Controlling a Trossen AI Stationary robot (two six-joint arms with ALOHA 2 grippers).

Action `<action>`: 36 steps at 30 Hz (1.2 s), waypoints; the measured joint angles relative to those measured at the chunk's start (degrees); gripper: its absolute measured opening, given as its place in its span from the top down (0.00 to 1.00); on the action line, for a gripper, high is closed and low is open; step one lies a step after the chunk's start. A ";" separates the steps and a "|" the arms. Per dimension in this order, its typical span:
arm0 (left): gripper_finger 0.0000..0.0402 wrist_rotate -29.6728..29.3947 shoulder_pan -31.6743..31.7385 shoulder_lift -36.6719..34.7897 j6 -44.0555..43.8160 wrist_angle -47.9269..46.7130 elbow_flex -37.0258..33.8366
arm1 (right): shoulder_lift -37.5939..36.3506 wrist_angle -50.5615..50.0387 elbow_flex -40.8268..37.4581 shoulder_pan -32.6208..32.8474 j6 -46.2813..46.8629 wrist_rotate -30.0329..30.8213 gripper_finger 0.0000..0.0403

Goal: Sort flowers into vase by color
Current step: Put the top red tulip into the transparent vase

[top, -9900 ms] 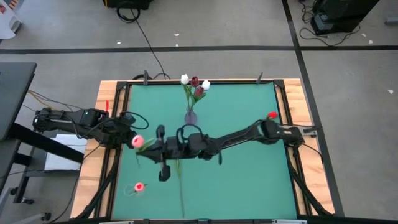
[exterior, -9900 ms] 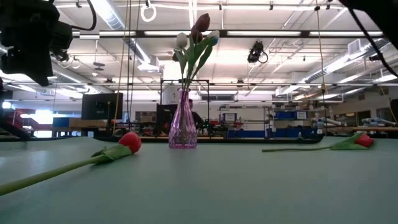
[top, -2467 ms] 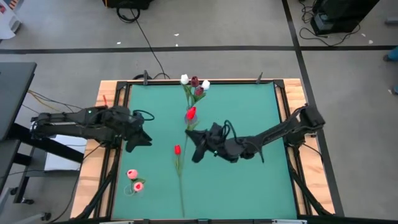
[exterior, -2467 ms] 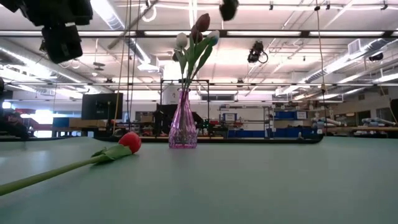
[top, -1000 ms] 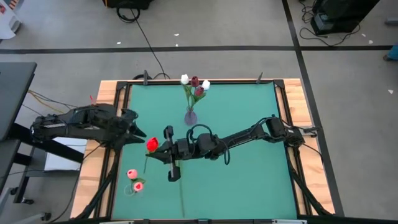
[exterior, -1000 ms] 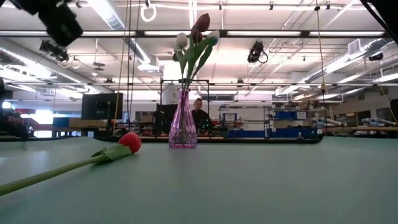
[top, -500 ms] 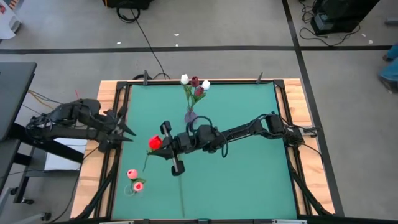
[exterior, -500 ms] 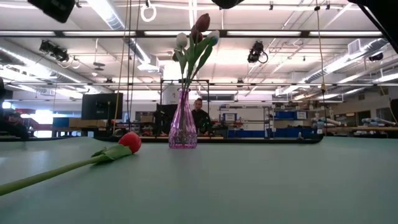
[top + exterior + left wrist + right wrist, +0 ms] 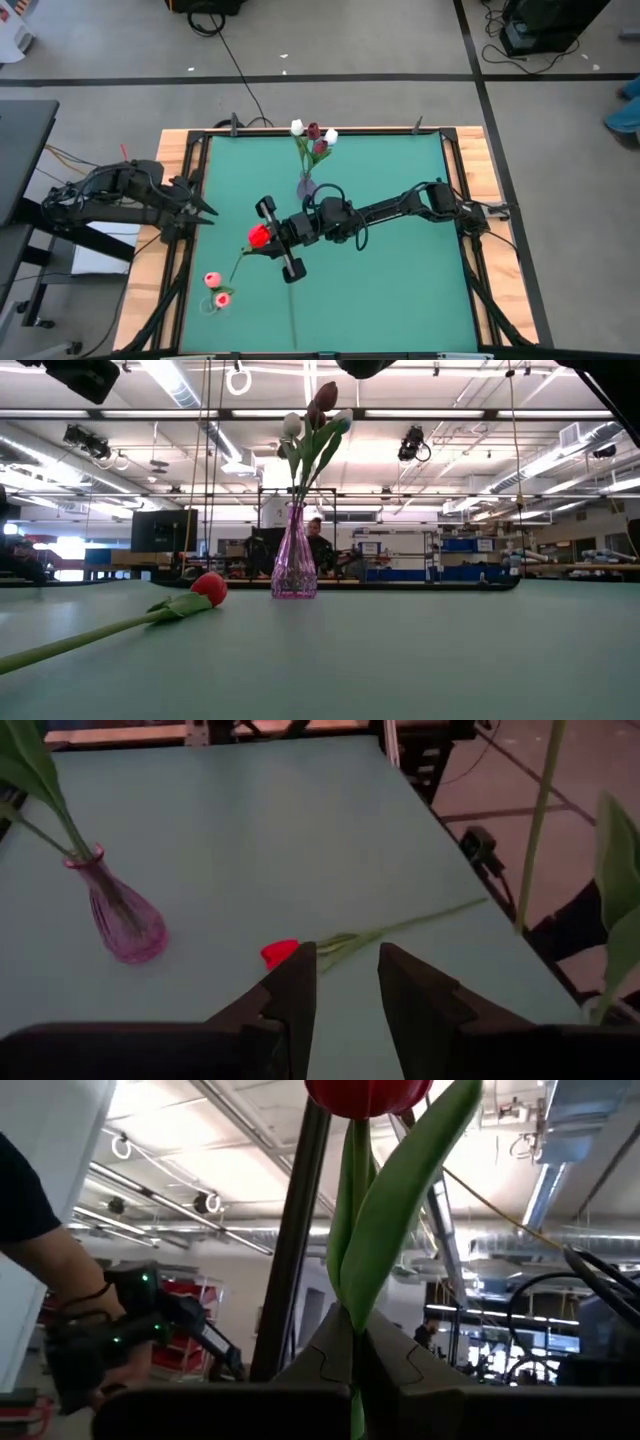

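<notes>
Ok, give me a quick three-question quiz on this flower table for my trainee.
1. True or false: the right gripper grips a red tulip by its stem.
2. Which flowers stand in the purple vase? A) white and dark red B) pink only C) yellow only
3. Fill in: the left gripper, at the table's left edge, is ___ and holds nothing.
Key: 1 true; 2 A; 3 open.

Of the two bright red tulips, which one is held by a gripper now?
The red tulip above the table's middle, clamped at its stem by the right gripper. The other red tulip lies flat on the green table, untouched, near the purple vase.
</notes>
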 joint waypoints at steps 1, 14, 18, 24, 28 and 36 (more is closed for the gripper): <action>0.71 0.00 0.00 0.00 -0.82 0.89 -0.02 | 0.00 0.04 0.00 -0.11 -0.04 0.10 0.98; 0.69 -0.18 0.00 0.73 -17.00 24.06 0.01 | 0.00 0.88 0.00 -3.31 1.86 14.63 0.98; 0.63 -1.11 0.00 5.68 -20.80 27.77 0.00 | 0.00 0.48 -0.02 -3.82 2.75 14.43 0.98; 0.50 -0.11 0.00 13.39 -20.91 34.08 -0.11 | 0.07 -2.12 -0.04 -4.38 2.87 15.29 0.98; 0.46 4.27 0.05 13.77 -20.86 34.32 -0.11 | 0.07 -2.10 -0.04 -4.39 2.89 17.04 0.98; 0.45 3.16 0.63 8.69 -19.29 32.17 -0.11 | 0.06 -1.96 -0.02 -4.98 2.92 17.51 0.98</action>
